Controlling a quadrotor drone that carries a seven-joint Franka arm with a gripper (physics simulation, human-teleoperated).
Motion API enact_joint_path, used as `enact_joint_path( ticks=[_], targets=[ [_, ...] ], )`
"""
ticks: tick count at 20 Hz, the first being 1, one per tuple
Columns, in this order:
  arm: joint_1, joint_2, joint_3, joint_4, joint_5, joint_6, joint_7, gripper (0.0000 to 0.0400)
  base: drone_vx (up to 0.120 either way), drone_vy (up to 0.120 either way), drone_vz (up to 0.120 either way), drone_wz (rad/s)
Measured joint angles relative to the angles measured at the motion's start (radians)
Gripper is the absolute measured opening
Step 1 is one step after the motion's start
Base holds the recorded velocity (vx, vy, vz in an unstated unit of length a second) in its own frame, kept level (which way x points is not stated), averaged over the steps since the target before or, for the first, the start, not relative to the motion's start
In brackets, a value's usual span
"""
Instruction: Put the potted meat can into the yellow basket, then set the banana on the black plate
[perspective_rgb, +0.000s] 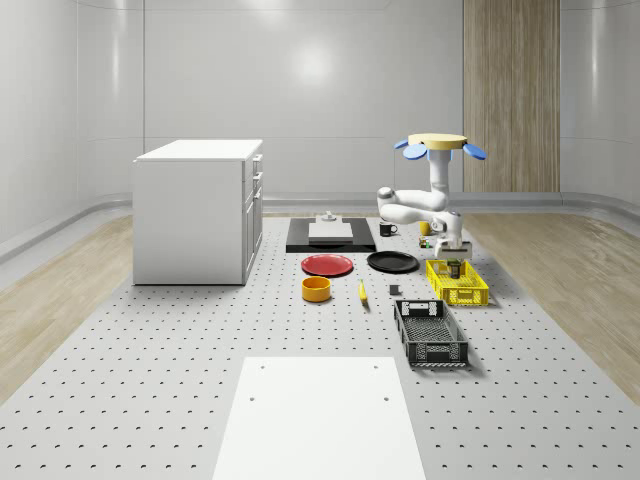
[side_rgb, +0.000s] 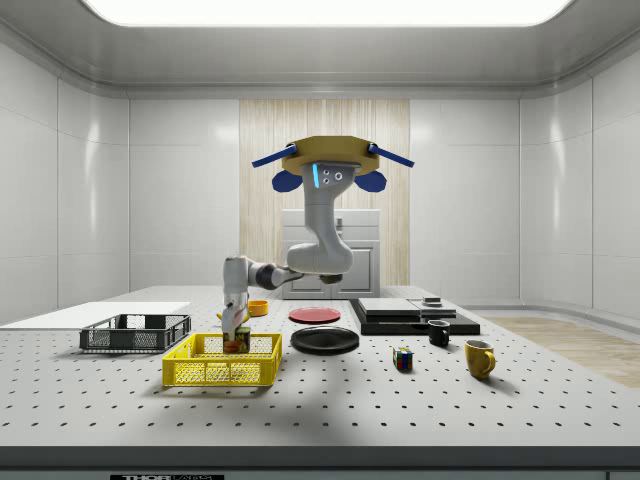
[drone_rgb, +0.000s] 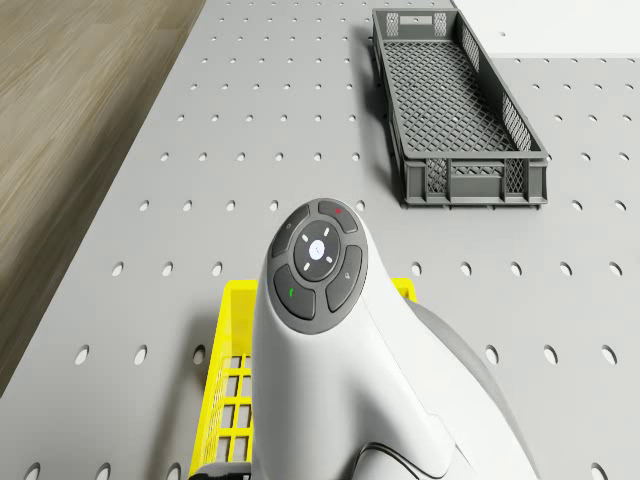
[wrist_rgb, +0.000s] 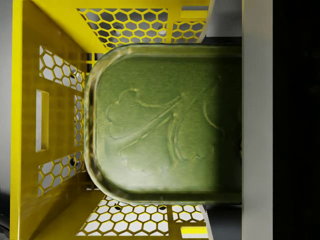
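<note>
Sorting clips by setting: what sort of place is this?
Probably a simulated lab test room: a perforated table with a white cabinet, and a drone hovering over it, its hand lowering a can into a yellow basket.

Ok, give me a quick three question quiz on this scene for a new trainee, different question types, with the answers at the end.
1. True or false: the potted meat can is held by the gripper down inside the yellow basket.
2. Multiple choice: the banana lies A) on the black plate, B) on the table between the orange bowl and the dark grey crate, C) in the yellow basket.
3. Fill in: the drone hovers above the ____, not resting on anything.

Key: 1 true; 2 B; 3 table.
</note>
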Motion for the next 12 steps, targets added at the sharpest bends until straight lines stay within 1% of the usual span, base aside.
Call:
enact_joint_path(
  ticks=[6, 7, 9, 11, 12],
  targets=[
    [-0.012, -0.003, -0.079, 0.022, -0.074, 0.032, -0.001, 0.0287, 0.0, 0.0, 0.0, 0.0],
    [-0.014, -0.003, -0.09, 0.025, -0.084, 0.037, -0.002, 0.0311, 0.0, 0.0, 0.0, 0.0],
    [-0.016, -0.002, -0.105, 0.03, -0.096, 0.043, -0.002, 0.0346, 0.0, 0.0, 0.0, 0.0],
    [-0.015, -0.001, -0.101, 0.029, -0.092, 0.041, -0.003, 0.0367, 0.0, 0.0, 0.0, 0.0],
    [-0.013, -0.001, -0.094, 0.027, -0.086, 0.038, -0.003, 0.0374, 0.0, 0.0, 0.12, 0.0]
  ],
)
